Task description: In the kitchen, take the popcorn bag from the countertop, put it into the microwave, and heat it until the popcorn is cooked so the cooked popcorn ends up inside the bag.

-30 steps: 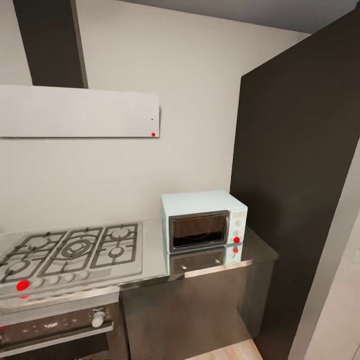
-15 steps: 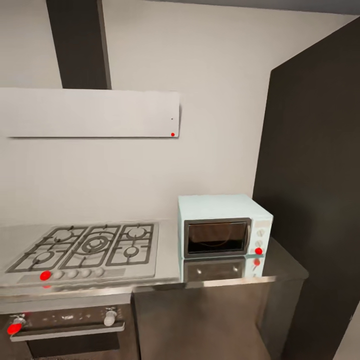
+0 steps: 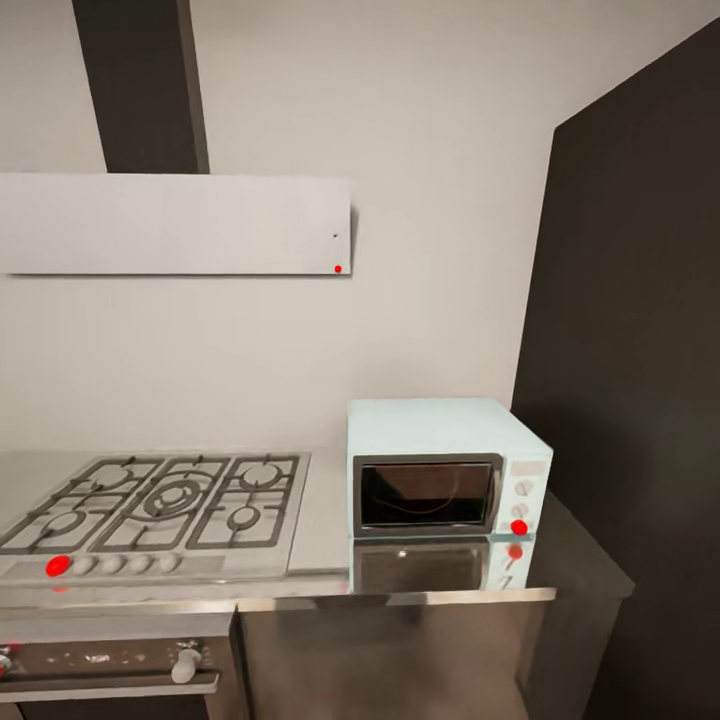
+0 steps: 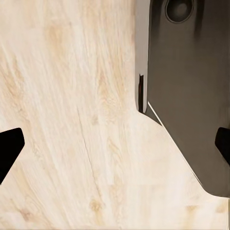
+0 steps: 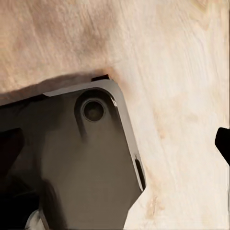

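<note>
On the countertop (image 3: 320,520), seen from the head, the microwave (image 3: 440,470) sits at the right end with its door closed, beside the gas hob (image 3: 150,505); that keeps it clear of the burners. No popcorn bag is to be seen.

Left wrist: the left gripper (image 4: 115,148) hangs spread apart over wooden floor (image 4: 72,120), carrying nothing.

Right wrist: I cannot tell the right gripper's state; floor and the robot's dark base (image 5: 72,158) lie beneath.

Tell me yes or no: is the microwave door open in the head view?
No. The microwave door sits flush in its frame, glass facing forward, beside the hob.
</note>
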